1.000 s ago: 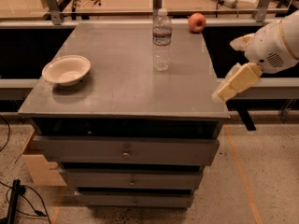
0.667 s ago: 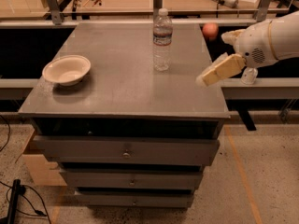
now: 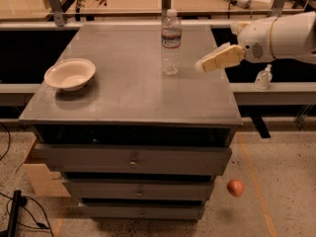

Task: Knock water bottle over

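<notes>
The water bottle (image 3: 171, 41) stands upright near the back middle of the grey cabinet top (image 3: 128, 88). It is clear, with a white cap and a dark label band. My gripper (image 3: 203, 65) comes in from the right on a white arm (image 3: 281, 36). Its cream fingers point left, level with the bottle's lower half. A small gap separates the fingertips from the bottle.
A white bowl (image 3: 70, 73) sits at the left of the cabinet top. A small pump-top sanitizer bottle (image 3: 263, 77) stands on the ledge at the right, below the arm. A red apple (image 3: 236, 187) is low by the cabinet's right side, near the floor. Workbenches with tools run along the back.
My gripper has swung left and up, from beyond the cabinet's right edge to just right of the bottle. The apple has left the back right corner and is now down by the floor.
</notes>
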`<state>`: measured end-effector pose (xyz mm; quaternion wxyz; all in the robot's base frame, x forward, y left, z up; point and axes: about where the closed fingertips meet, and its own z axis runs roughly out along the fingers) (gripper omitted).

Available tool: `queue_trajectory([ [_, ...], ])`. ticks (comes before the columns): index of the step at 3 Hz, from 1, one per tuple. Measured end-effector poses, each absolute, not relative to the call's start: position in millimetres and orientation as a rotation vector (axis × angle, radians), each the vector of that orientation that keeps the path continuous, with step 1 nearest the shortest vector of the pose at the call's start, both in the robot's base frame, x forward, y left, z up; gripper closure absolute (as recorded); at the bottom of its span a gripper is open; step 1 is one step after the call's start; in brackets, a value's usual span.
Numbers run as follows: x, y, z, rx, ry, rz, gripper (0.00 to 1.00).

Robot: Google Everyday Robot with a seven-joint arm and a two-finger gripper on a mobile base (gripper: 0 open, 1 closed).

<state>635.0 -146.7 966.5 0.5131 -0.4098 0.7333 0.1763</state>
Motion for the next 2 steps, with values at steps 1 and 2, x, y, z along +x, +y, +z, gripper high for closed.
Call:
queue_trajectory([
  [1,639,-140,963,-0.994,1.765,0.391,0.00],
  [2,660,-114,942,-0.976,1.733,0.425,0.00],
])
